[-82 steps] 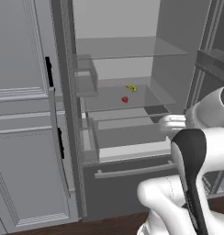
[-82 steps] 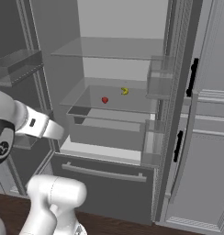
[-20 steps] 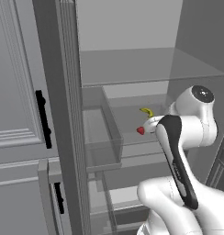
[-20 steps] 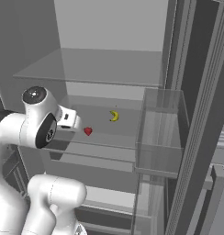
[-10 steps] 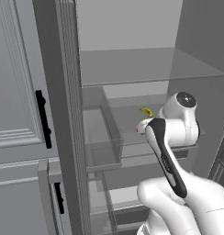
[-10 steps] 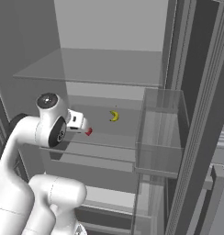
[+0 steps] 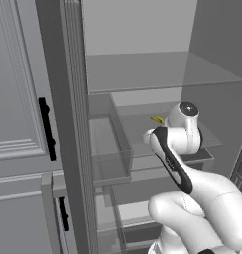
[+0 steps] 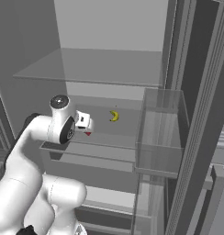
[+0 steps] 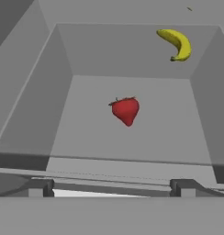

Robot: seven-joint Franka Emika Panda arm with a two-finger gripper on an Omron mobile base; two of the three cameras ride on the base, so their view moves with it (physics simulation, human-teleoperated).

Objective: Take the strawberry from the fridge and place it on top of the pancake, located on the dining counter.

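1. The arm is working on the first step, fetching the strawberry [image 9: 126, 110] out of the open fridge [image 7: 143, 74]; nothing is being carried yet, and the pancake and the dining counter are not part of this scene.

2. The strawberry is lying on the pale shelf floor, just above the centre of the hand view. In the right base view it is peeking out as a red speck [image 8: 88, 133] at centre left, just below the white hand.

3. A small yellow banana [image 9: 178, 43] is sitting in the upper right of the hand view, well apart from the berry and nearer the back wall.

4. The gripper [image 9: 114, 186] is pointing into the shelf, its two dark fingertips [image 9: 38, 187] standing wide apart at the bottom of the hand view, with nothing between them. The berry is lying roughly midway between their lines, beyond the tips.

5. Judging from this, the approach is nearly lined up. The next move calls for advancing and dropping toward the shelf floor until the tips are straddling the berry, then closing gently, since so small and round a target could easily roll or squirt aside.
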